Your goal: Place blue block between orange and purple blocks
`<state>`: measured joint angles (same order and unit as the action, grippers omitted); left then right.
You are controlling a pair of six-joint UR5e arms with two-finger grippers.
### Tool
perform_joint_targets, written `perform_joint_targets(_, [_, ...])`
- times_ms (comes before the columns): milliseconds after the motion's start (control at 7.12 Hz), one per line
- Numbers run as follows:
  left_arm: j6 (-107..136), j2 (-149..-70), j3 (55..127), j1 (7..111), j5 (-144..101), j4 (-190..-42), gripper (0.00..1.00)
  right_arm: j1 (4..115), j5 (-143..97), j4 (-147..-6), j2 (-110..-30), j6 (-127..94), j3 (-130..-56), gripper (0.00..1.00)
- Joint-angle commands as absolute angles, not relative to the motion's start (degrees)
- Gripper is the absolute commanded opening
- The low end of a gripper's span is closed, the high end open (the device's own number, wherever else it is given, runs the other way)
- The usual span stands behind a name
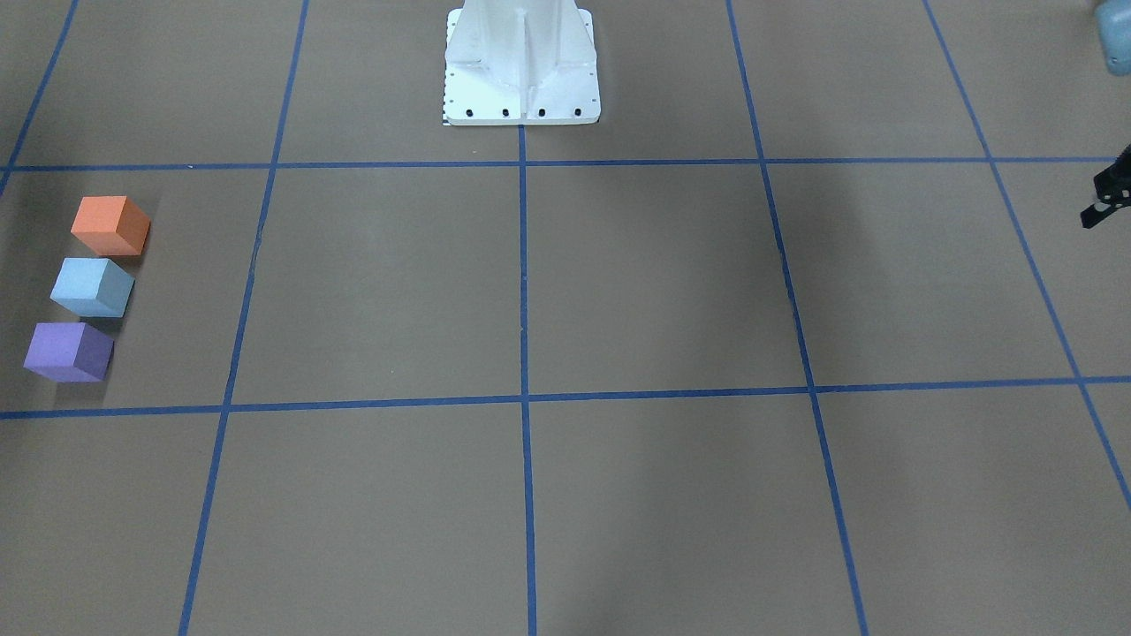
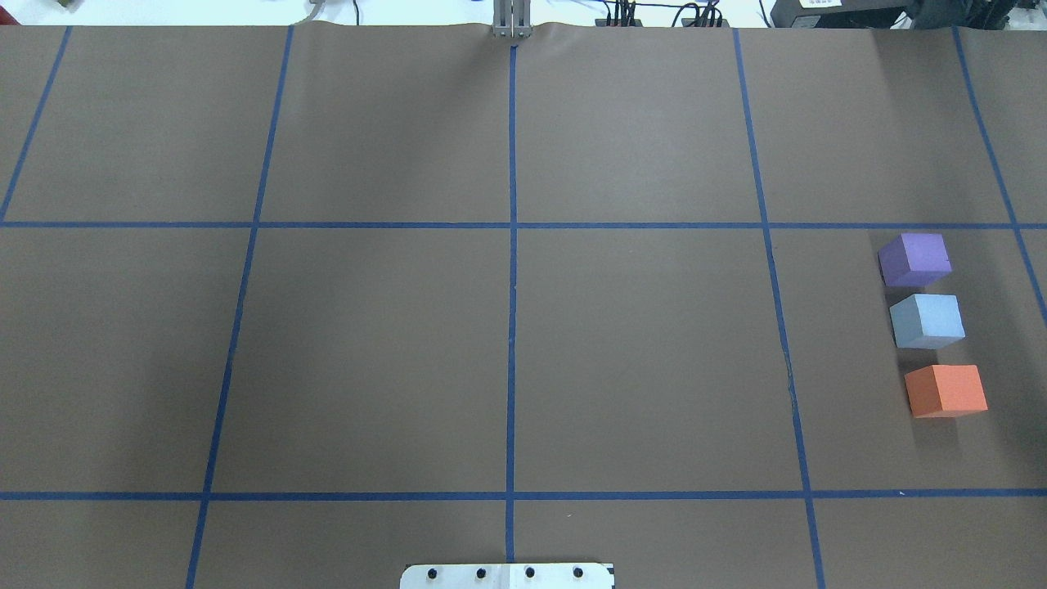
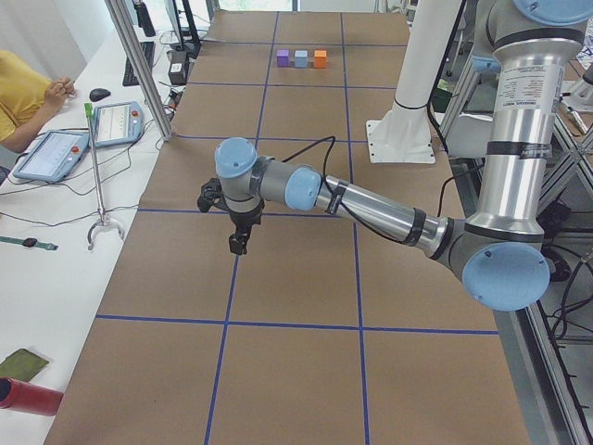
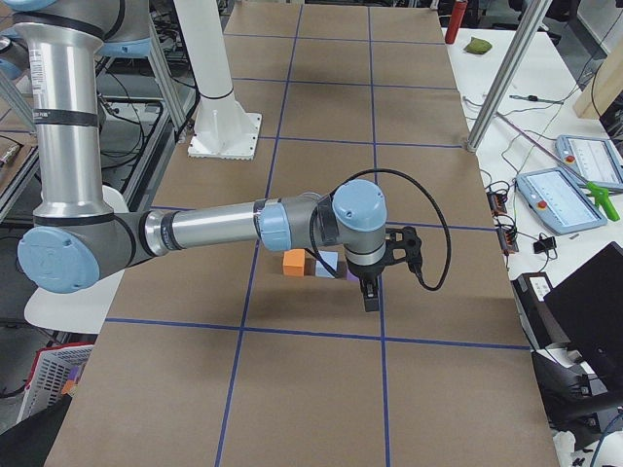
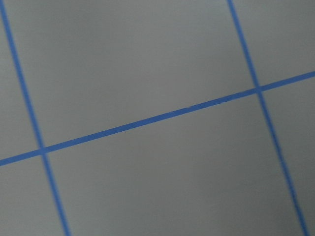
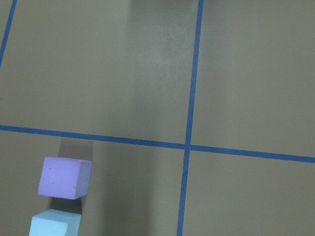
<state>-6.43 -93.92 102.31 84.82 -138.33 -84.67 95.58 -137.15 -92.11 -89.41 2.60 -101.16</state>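
State of left jaws: cannot tell (only a black sliver at the front view's edge, plus the side view). They hang over bare bench (image 2: 368,352), well apart from the blocks. State of right jaws: cannot tell, seen from the side only; they hang near the purple end of the row. Blue block (image 2: 927,321) sits on the bench between purple block (image 2: 914,259) and orange block (image 2: 945,391), in one line with narrow gaps, on the robot's right.
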Motion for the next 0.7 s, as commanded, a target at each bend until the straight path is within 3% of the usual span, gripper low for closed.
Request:
perform_joint_targets(0, [-15.3, -94.2, 96.5, 90.1, -138.4, -84.6, 1.00, 96.0, -137.3, -93.7, -89.1, 4.0, -102.0, 1.00])
perform_joint_targets(562, [-22.6, -93.5, 95.0, 92.9, -134.4, -84.6, 1.00, 92.3, -137.3, -93.8, -89.1, 4.5, -101.0, 1.00])
